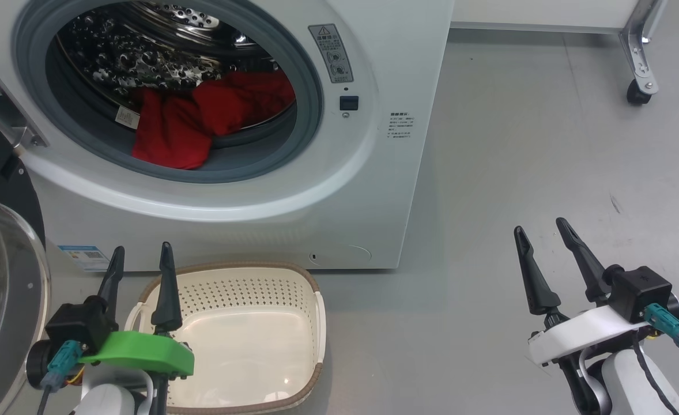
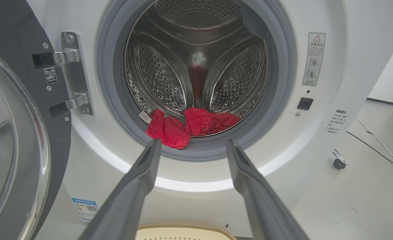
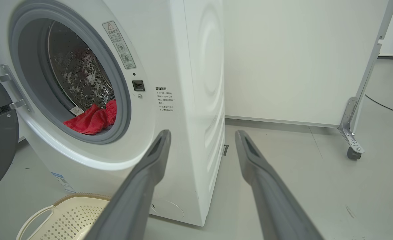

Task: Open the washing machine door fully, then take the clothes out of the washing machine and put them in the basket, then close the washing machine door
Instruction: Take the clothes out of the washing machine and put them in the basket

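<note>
Clothes in the head view are soft red fabric, heaped at the front lip of the washing machine drum, with one fold over the grey seal. I judge them light and limp, best pinched at that fold. The basket stands on the smooth grey floor just below the mouth. The left gripper and the right gripper have fingers apart, holding nothing. In the left wrist view the washing machine door stands swung wide at the left. In the right wrist view a white panel on a castor stands beyond the machine's side.
</note>
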